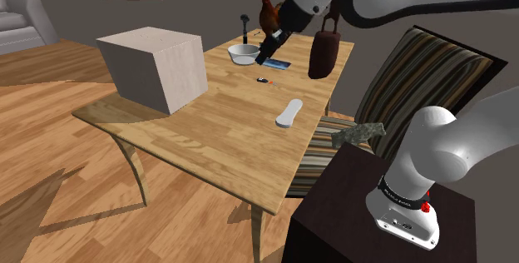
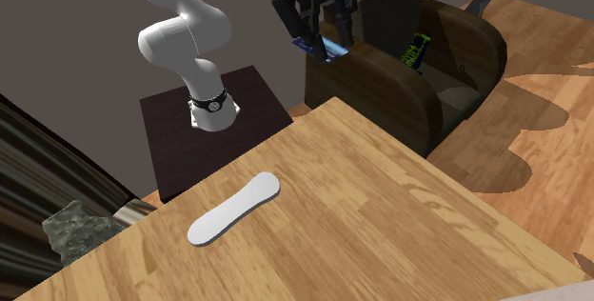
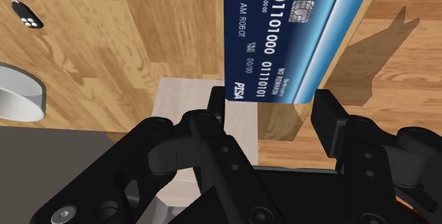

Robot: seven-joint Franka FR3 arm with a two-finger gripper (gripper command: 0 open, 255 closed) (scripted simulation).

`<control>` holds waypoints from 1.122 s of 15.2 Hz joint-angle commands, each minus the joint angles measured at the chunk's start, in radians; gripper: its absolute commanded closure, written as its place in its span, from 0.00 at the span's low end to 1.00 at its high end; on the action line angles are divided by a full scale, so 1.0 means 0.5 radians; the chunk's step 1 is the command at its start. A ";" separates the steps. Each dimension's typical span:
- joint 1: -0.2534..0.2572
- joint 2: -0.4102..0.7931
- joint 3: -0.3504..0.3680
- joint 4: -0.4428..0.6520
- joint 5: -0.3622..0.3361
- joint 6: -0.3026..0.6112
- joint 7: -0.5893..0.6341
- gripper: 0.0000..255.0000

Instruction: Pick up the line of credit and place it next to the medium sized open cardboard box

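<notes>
— Where's the card?
— In the gripper. The fingers are clamped on its near end and the rest sticks out past the tips.
— Is it lying on the table?
— No, it's held in the air, with the table beyond the fingertips.

A light wooden table carries a big pale box, a white bowl, a small key fob and a flat white oblong piece
</notes>
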 commanded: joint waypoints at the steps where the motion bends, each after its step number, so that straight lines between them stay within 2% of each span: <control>1: -0.002 0.004 -0.004 0.057 -0.003 -0.054 -0.001 1.00; 5: -0.008 0.022 -0.011 0.170 -0.009 -0.149 -0.002 1.00; 11: -0.078 0.500 0.006 0.531 -0.070 -0.035 -0.017 1.00; 17: -0.129 0.982 0.030 0.989 -0.162 -0.017 -0.006 1.00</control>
